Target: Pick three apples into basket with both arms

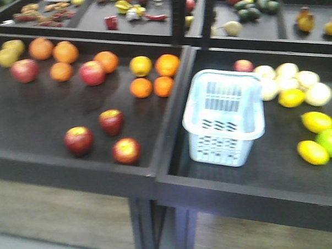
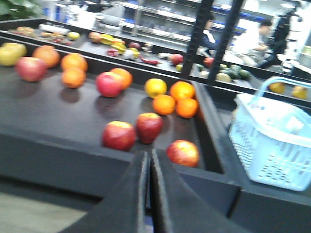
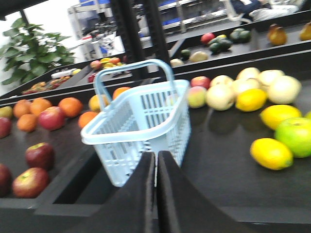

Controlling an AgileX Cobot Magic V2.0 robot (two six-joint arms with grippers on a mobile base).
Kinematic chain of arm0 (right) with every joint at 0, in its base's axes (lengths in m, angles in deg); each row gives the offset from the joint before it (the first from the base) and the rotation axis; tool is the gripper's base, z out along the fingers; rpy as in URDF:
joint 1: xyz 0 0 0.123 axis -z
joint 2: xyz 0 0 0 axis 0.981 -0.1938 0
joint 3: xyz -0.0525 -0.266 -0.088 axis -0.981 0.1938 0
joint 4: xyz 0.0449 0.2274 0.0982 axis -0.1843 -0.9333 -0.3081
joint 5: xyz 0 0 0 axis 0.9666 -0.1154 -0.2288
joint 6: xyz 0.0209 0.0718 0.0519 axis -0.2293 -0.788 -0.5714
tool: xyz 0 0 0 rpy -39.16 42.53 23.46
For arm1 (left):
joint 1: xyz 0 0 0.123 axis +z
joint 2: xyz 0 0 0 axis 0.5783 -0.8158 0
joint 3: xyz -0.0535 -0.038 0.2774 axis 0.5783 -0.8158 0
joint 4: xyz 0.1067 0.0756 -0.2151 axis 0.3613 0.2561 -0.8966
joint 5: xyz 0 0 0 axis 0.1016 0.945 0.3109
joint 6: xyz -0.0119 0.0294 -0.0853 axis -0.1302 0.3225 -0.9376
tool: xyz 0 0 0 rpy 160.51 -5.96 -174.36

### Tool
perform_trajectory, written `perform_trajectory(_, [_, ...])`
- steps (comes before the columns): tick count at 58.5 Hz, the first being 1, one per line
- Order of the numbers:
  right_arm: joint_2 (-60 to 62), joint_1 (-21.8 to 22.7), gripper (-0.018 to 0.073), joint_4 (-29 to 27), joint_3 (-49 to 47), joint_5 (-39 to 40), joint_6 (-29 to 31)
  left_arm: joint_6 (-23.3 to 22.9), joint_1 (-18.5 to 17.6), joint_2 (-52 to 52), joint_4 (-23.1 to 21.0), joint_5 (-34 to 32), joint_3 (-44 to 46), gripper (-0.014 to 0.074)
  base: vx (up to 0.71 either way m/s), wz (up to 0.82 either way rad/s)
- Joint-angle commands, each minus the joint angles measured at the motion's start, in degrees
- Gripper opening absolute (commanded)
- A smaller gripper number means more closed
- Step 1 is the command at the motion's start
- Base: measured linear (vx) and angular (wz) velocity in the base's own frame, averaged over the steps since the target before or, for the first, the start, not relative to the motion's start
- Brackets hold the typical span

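Three dark red apples point(image 1: 111, 121) w/ yellow-green patches sit in a loose triangle near the front of the L black tray point(image 1: 33, 119), apart from each other, none touching. The pale blue basket point(image 1: 223, 119) stands upright in the R black tray point(image 1: 278, 169), near its front L corner, just across the divider from the apples, handle raised.

Behind the apples in the same tray: oranges point(image 1: 163, 86) in small groups, brighter pinkish-red apples point(image 1: 92, 72) and yellowish fruit at the far L. R of the basket: lemons point(image 1: 313, 151), a green apple point(image 1: 331, 141) and pale round fruit point(image 1: 296, 77).

The left gripper point(image 2: 148, 162) hangs in front of the tray edge, fingers pressed nearly together w/ only a thin slit, gripping nothing. The right gripper point(image 3: 156, 162) hangs in front of the basket, likewise clenched and holding nothing.

The trays are matte black w/ raised rims, on dark legs over a wood-look floor point(image 1: 49, 218). A second row of trays behind carries veg and more fruit. In the bg: bright shelving, a leafy plant point(image 3: 34, 53), and what may be a person point(image 2: 257, 39), too blurred to be sure.
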Motion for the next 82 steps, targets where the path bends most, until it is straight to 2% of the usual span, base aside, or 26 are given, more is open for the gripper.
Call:
perform_trajectory(1, [0.72, 0.35, -0.0005, 0.25, 0.79, 4.29, 0.16, -0.53, 0.07, 0.77, -0.14, -4.62, 1.44, -0.0006, 0.1, -0.49])
perform_trajectory(33, [0.72, 0.35, -0.0005, 0.25, 0.79, 4.29, 0.16, -0.53, 0.07, 0.77, -0.14, -4.62, 1.44, -0.0006, 0.1, -0.32])
perform_trajectory(82, [0.72, 0.35, -0.0005, 0.25, 0.79, 4.29, 0.16, -0.53, 0.07, 0.77, -0.14, -4.62, 1.44, -0.0006, 0.11, -0.03])
